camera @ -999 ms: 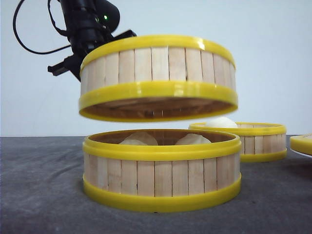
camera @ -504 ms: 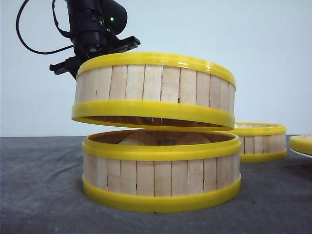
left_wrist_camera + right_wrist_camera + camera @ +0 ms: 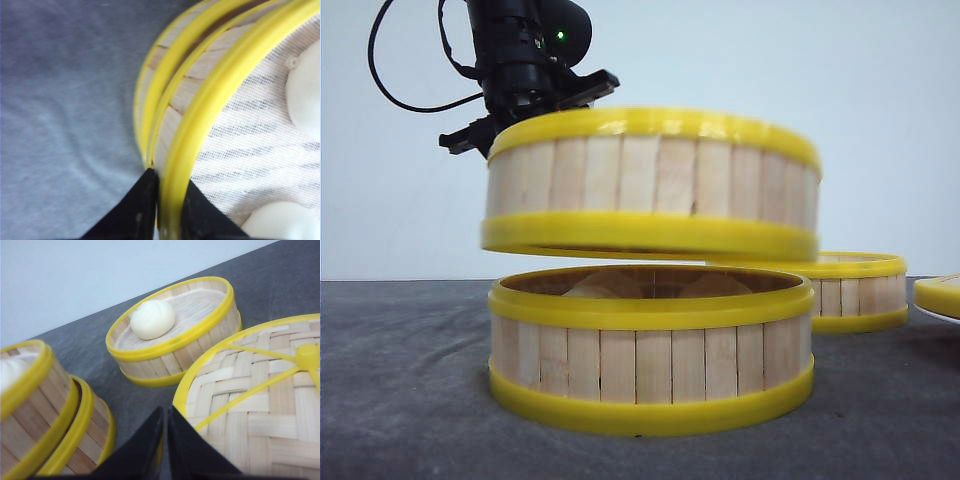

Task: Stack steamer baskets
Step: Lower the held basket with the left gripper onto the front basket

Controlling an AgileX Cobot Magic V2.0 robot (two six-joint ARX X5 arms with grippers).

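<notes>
Left claw (image 3: 167, 200) clamps the raised round slat-walled yellow-rimmed steamer basket's (image 3: 655, 185) rim; at 6 o'clock, another's (image 3: 650, 350) buns partly visible; right claw (image 3: 165, 440) closed, empty

Even, bright light; left wrist view blurred, glossy rims glare.

- lower basket (image 3: 652, 350) = landmark; held basket (image 3: 653, 182) hangs just above it, only a thin gap between the rims
- third basket (image 3: 855, 289) behind-right of it, lid (image 3: 940, 295) further right, block that side
- table (image 3: 400, 380) left of it open
- front of it open, probably
</notes>
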